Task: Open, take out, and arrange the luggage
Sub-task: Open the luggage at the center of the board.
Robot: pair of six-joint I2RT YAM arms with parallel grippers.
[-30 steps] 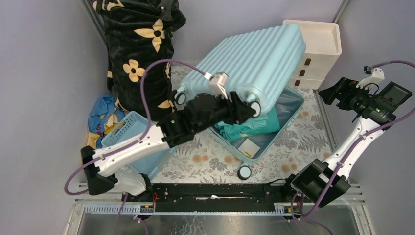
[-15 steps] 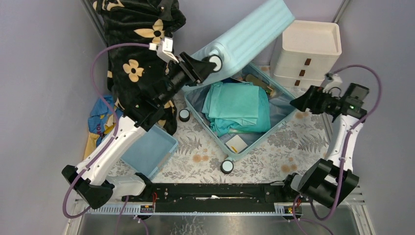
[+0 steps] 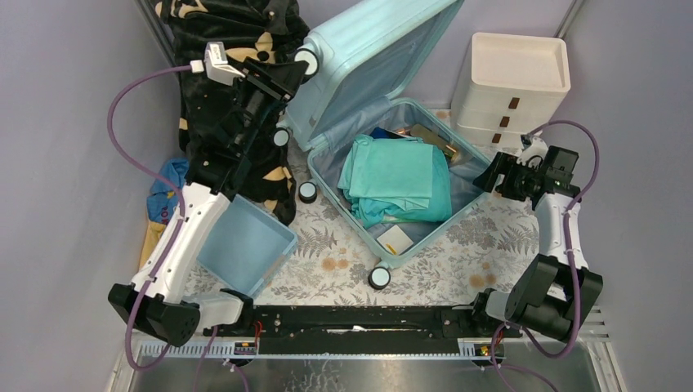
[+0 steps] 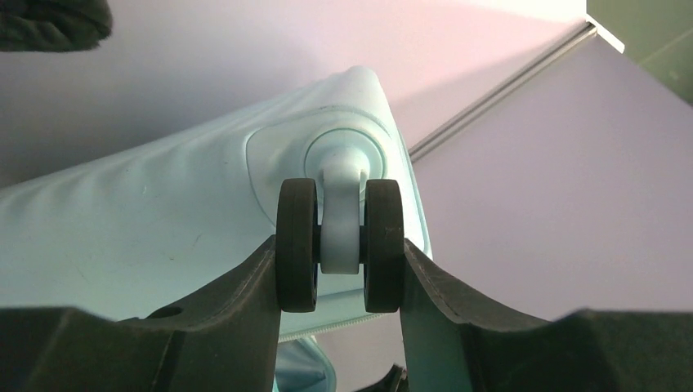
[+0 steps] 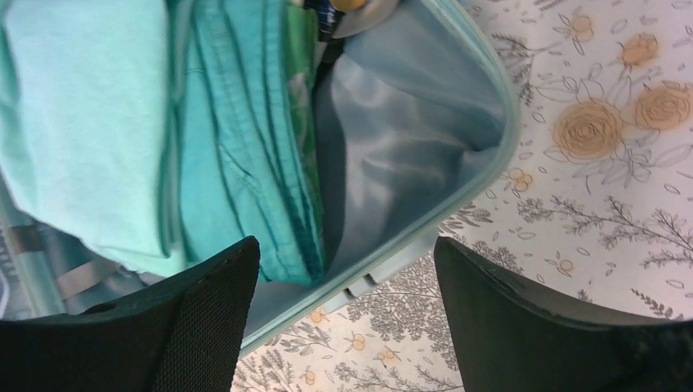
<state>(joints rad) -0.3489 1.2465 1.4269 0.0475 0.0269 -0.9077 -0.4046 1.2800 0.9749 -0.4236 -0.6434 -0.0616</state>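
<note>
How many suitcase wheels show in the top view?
4 wheels: one in the left gripper at the lid's upper corner; one at the lid's lower corner; two along the base shell's left edge, beside the blanket and nearest the arms. None appears hidden.

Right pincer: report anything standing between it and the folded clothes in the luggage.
Nothing visible. The right pincer hangs open over the rim of the luggage, and the folded teal clothes lie uncovered just inside.

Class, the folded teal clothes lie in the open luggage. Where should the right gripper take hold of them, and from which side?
Probably the folded teal clothes' layered edge nearest the right gripper, coming from above: bare lining beside it leaves room for the fingers, and the luggage lid stands raised on the far side.
</note>
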